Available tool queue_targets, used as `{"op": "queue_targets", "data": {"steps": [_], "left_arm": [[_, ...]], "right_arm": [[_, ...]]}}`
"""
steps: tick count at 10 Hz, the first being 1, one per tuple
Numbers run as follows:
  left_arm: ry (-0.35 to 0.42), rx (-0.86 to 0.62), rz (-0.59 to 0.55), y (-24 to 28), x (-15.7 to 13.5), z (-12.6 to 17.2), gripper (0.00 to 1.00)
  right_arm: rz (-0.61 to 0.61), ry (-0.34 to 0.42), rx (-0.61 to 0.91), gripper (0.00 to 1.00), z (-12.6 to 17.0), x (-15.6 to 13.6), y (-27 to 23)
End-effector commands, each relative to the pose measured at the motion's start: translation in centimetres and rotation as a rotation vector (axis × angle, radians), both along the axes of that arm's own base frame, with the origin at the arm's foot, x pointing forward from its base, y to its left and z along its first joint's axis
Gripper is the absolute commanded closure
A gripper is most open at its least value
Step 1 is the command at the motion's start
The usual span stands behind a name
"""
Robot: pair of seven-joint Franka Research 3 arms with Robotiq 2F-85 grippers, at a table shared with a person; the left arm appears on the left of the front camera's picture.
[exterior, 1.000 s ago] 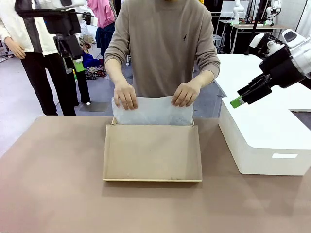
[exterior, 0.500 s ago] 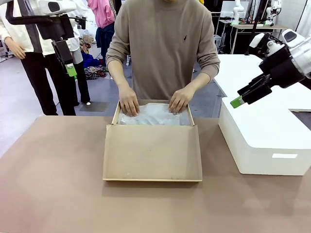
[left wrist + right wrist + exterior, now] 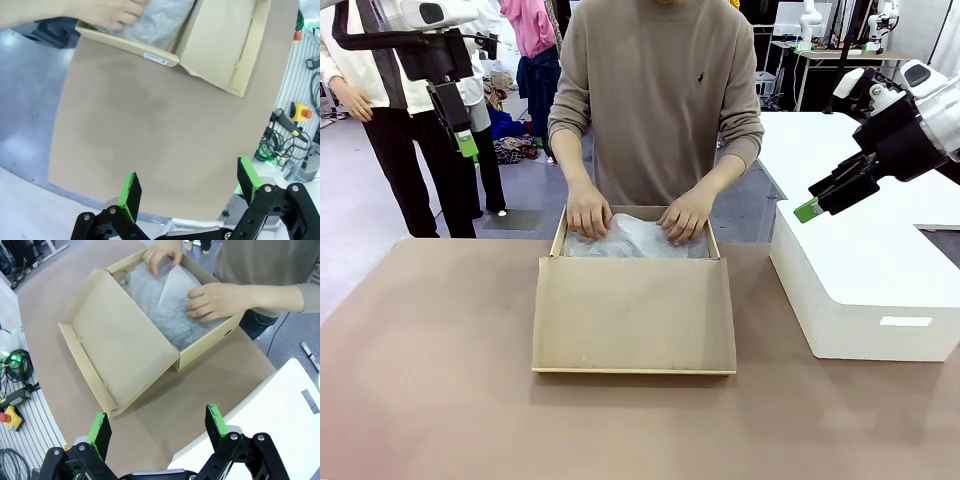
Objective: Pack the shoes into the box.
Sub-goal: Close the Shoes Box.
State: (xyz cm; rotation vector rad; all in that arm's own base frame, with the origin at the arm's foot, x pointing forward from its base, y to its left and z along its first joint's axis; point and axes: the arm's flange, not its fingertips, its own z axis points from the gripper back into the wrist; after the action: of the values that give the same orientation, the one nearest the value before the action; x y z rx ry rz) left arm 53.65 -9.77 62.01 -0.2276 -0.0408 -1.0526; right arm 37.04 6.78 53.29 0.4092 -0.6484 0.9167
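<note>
front view: the box point(image 3: 633, 300) sits at the middle of the worktop point(image 3: 430, 380), toward its far edge, with the lid flap folded open toward the near edge. a second ago the person held the tissue paper point(image 3: 632, 238) up as a sheet above the far wall. now it is pressed down inside, with one hand point(image 3: 587, 211) and the other hand point(image 3: 686, 216) flat on it. the left gripper point(image 3: 467, 143) has shifted a little, high off the far-left corner. the right gripper point(image 3: 807, 210) hangs unmoved over the white box point(image 3: 860, 290).

left wrist view: the left gripper point(image 3: 190, 184) is spread wide and empty above bare worktop point(image 3: 150, 125). the box point(image 3: 220, 45) is well off, with a hand point(image 3: 107, 12) on the paper point(image 3: 155, 17).

right wrist view: the right gripper point(image 3: 158, 427) is also wide and holds nothing. the paper point(image 3: 165, 310) covers the inside of the box point(image 3: 125, 355), with both hands point(image 3: 215, 300) smoothing it. can't tell if the shoes lie beneath.

reading: the wrap is folded in, so closing the lid looks like the step left.
</note>
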Motion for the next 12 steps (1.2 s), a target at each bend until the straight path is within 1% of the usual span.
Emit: {"op": "queue_targets", "data": {"steps": [1,3,4,5,6,7,9,11,12], "left_arm": [[0.000,0.000,0.000,0.0,0.0,0.0,0.12],[-0.013,-0.065,-0.005,0.4,0.1,-0.6,0.51],[-0.022,-0.075,-0.030,0.8,-0.1,-0.9,0.70],[-0.067,-0.090,-0.097,1.2,-0.3,-1.6,0.90],[-0.098,-0.083,-0.106,1.6,-0.4,-2.2,1.00],[-0.134,-0.045,-0.073,1.7,-0.7,-2.8,1.00],[-0.171,-0.001,-0.034,2.0,-1.1,-3.7,1.00],[-0.208,-0.020,-0.018,2.2,-1.4,-4.4,1.00],[-0.203,-0.043,0.016,2.3,-1.4,-4.9,1.00]], "right_arm": [[0.014,-0.011,0.027,0.00,0.0,0.4,0.0],[0.014,-0.011,0.027,0.00,0.0,0.4,0.0],[0.014,-0.011,0.027,0.00,0.0,0.4,0.0],[0.014,-0.011,0.027,0.00,0.0,0.4,0.0],[0.014,-0.011,0.027,0.00,0.0,0.4,0.0],[0.014,-0.011,0.027,0.00,0.0,0.4,0.0],[0.014,-0.011,0.027,0.00,0.0,0.4,0.0],[0.014,-0.011,0.027,0.00,0.0,0.4,0.0],[0.014,-0.011,0.027,0.00,0.0,0.4,0.0]]}}
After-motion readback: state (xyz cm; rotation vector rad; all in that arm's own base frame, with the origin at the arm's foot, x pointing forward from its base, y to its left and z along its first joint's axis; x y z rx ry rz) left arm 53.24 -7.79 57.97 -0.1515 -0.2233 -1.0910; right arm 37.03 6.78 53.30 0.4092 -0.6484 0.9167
